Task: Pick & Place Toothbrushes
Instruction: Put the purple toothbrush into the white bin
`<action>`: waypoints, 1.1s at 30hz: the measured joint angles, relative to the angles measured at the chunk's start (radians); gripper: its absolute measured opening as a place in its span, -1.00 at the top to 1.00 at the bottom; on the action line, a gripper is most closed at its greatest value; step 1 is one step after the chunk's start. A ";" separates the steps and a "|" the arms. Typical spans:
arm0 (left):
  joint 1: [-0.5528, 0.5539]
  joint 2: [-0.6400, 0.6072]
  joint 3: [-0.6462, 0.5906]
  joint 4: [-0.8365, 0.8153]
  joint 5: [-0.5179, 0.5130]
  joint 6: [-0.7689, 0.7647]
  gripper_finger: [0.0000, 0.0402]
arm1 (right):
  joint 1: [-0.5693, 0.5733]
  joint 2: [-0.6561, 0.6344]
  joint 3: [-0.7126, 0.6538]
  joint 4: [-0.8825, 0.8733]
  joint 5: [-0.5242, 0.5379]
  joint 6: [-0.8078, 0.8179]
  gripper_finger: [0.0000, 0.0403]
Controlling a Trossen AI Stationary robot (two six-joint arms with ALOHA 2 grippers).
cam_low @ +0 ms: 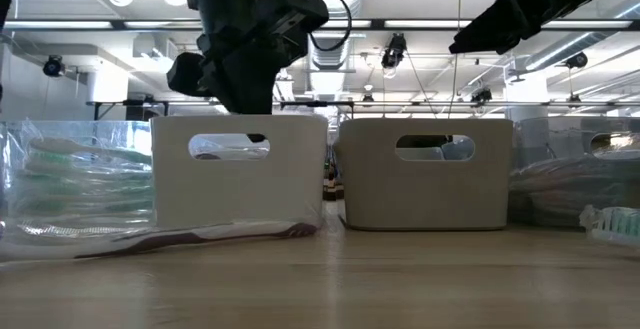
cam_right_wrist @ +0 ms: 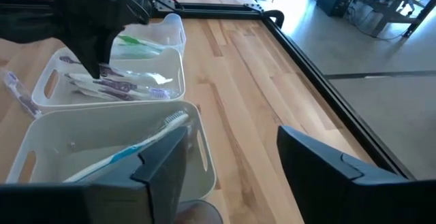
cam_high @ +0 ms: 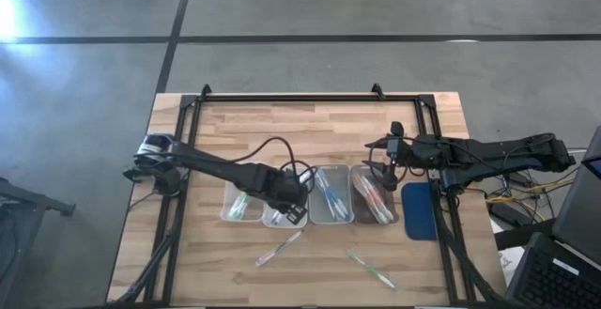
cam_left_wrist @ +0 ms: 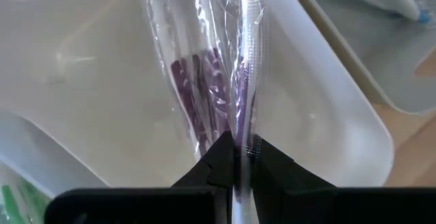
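Four clear trays stand in a row mid-table; the second tray (cam_high: 278, 217) holds purple toothbrushes. My left gripper (cam_high: 294, 209) is over it, pointing steeply down, shut on a purple toothbrush in clear wrapping (cam_left_wrist: 211, 94) that reaches into this tray (cam_left_wrist: 327, 115). The other trays hold green (cam_high: 240, 204), blue (cam_high: 331, 196) and red-pink toothbrushes (cam_high: 374, 198). Two loose toothbrushes, one purple (cam_high: 280, 248) and one green (cam_high: 372, 270), lie flat on the table nearer the front edge. My right gripper (cam_right_wrist: 231, 169) hovers open above the right-hand trays, holding nothing. My left gripper pinches the wrapped purple toothbrush by one end (cam_left_wrist: 240, 137) between its two fingertips (cam_left_wrist: 218, 157). The fingers come from above, slanting down, and the brush runs on ahead of them into the tray. In the right wrist view its far end (cam_right_wrist: 160, 93) sits low over other brushes; whether it touches them I cannot tell.
A dark blue pad (cam_high: 420, 210) lies right of the tray row. A black frame (cam_high: 310, 98) runs round the table's far and side edges. Bare wood lies beyond the trays and along the front, around the loose brushes.
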 joint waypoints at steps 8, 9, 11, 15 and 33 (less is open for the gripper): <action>0.022 0.022 0.000 0.016 0.022 0.043 0.85 | 0.000 0.000 0.000 0.000 0.000 0.002 -0.18; 0.024 0.022 0.000 0.015 0.022 0.043 0.85 | 0.000 0.000 0.000 0.000 0.000 0.003 -0.19; 0.029 0.023 0.000 0.015 0.022 0.043 0.85 | 0.000 0.000 0.000 0.000 0.000 0.003 -0.20; 0.035 0.023 0.000 0.015 0.022 0.042 0.85 | 0.000 0.000 -0.001 0.000 0.000 0.003 -0.23; 0.036 0.022 -0.085 0.084 0.058 0.005 0.79 | 0.000 0.000 -0.009 0.000 0.000 0.004 -0.15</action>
